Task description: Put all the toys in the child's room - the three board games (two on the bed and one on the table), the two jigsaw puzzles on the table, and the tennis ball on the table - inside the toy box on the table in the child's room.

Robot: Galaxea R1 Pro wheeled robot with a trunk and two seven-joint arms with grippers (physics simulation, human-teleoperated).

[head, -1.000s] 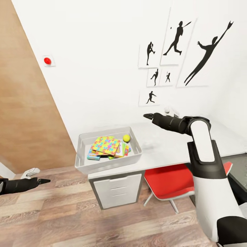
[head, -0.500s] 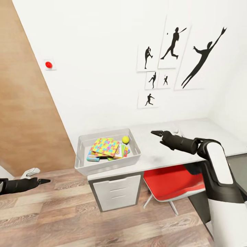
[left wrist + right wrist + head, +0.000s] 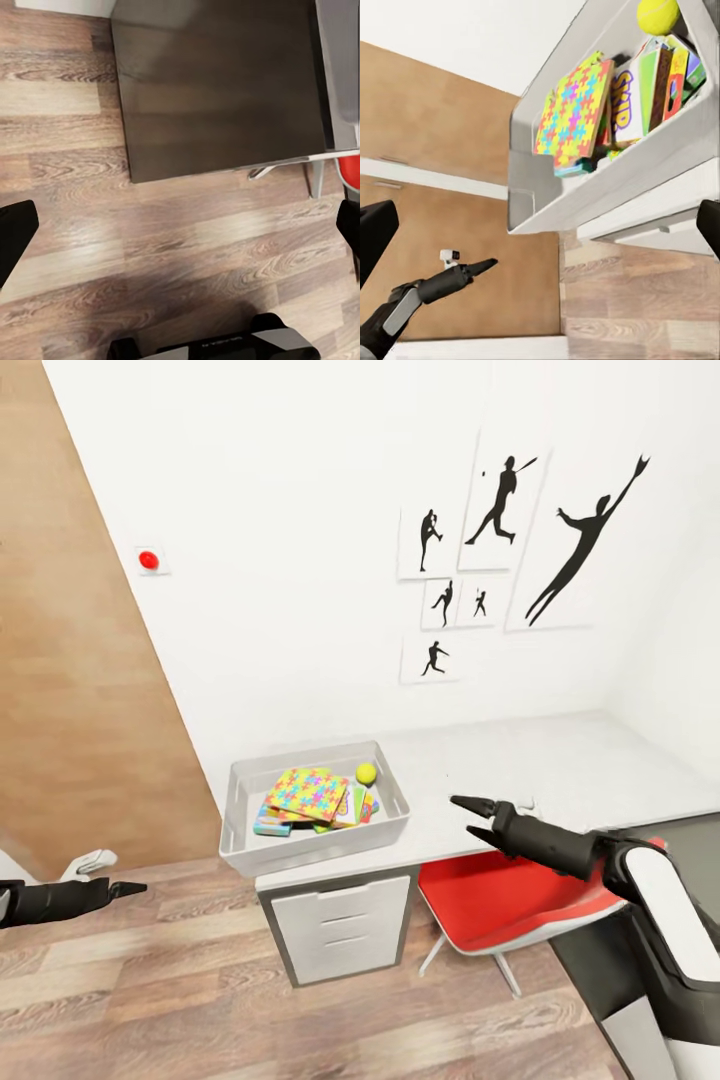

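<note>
At the far left of the head view the left gripper (image 3: 128,887) reaches out low over the wood-plank floor (image 3: 150,980), its jaws wide open on nothing, with a brown wooden panel (image 3: 70,690) behind it. A red wall button (image 3: 148,560) sits on the white wall above. Further right, the toy box (image 3: 240,840) rests on the left end of the bench (image 3: 560,770), over the white drawer unit (image 3: 340,935). Inside it a jigsaw puzzle (image 3: 306,793) lies on top of the stacked board games (image 3: 352,807), tilted, and the tennis ball (image 3: 366,772) sits against the far right corner. Right of the box, the right gripper (image 3: 468,818) hangs by the bench's front edge above the red chair (image 3: 500,895), its jaws parted and grasping nothing. Black baseball-player pictures (image 3: 520,530) hang on the wall above.
</note>
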